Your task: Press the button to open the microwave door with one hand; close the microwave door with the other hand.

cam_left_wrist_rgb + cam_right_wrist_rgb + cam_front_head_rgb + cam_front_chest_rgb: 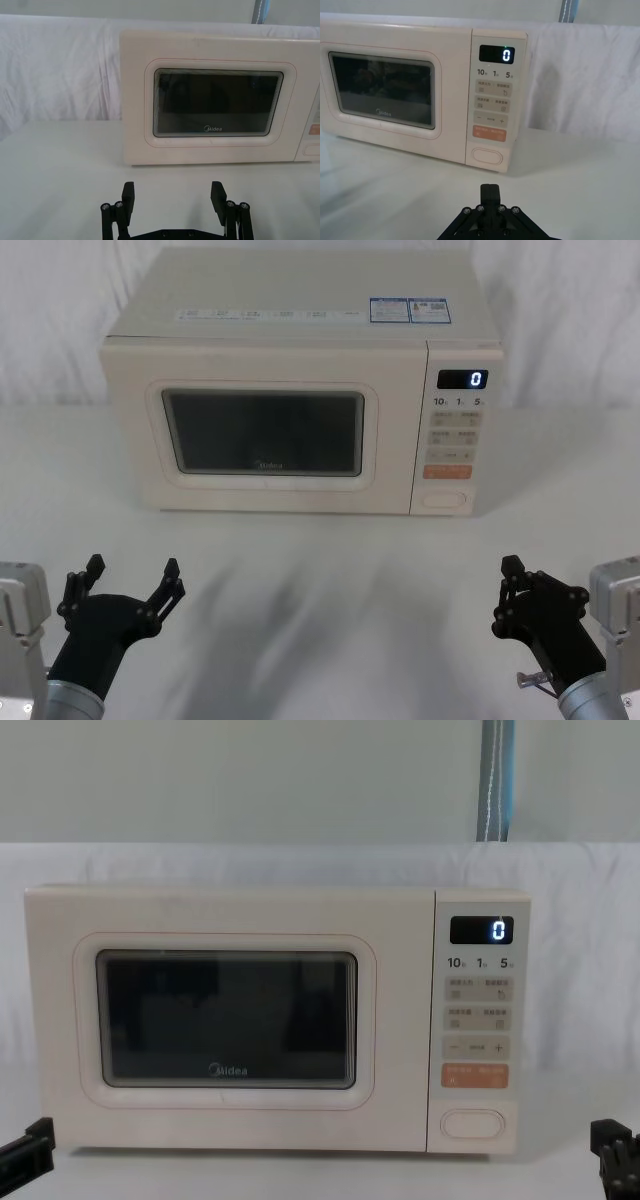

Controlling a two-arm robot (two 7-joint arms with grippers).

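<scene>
A cream microwave stands at the back of the white table. Its microwave door [265,435] [215,105] [385,92] [225,1020], with a dark glass window, sits flush and closed. The wide pill-shaped button [444,500] [487,155] [473,1123] [312,149] lies at the bottom of the control panel, below an orange key. My left gripper [132,579] [173,195] hovers open over the near left of the table, well short of the door. My right gripper [510,585] [490,191] is shut near the front right, in line with the button but far from it.
The control panel [455,430] shows a lit "0" on its display above small cream keys. The tabletop is smooth and white, with open room between the grippers and the microwave. White fabric hangs behind the microwave.
</scene>
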